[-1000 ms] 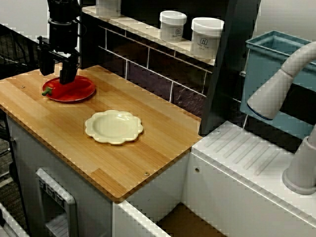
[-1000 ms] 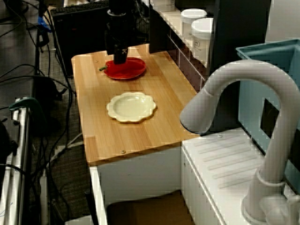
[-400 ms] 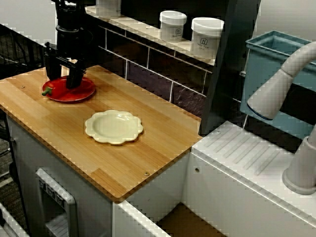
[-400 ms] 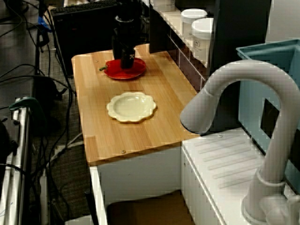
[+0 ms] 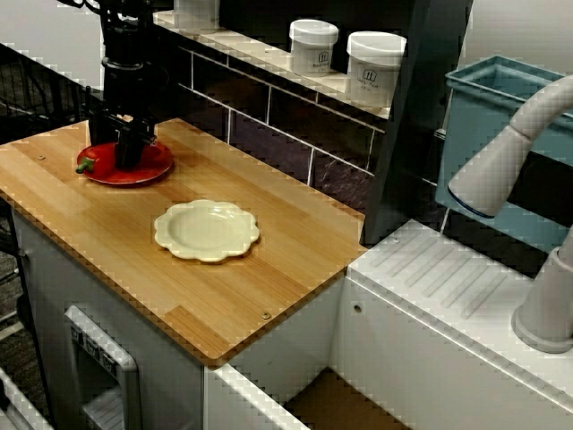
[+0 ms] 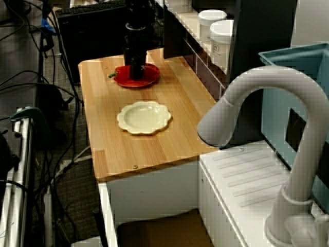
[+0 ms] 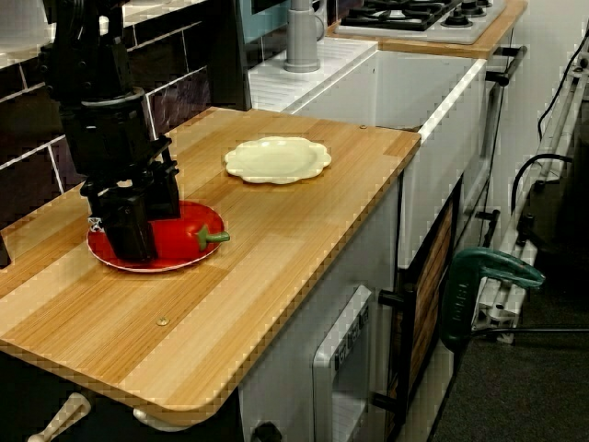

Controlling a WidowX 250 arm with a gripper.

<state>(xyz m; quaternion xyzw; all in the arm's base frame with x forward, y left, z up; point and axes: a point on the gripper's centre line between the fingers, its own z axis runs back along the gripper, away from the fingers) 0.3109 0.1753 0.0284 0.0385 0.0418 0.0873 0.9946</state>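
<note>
At the left of the frame, in the view from the counter's end, the gripper (image 7: 149, 230) is planted down on the red plate (image 7: 175, 261). Its fingers are right up against the red pepper (image 7: 191, 232), whose green stem pokes right. Honestly can't tell if it's pinching the pepper or just straddling it. The cream scalloped plate (image 7: 276, 158) sits well apart, top middle, on the wooden counter (image 7: 276, 239).

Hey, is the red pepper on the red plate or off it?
On it. The red pepper with a green stem lies inside the rim of the round red plate, right beside the black hand.
</note>
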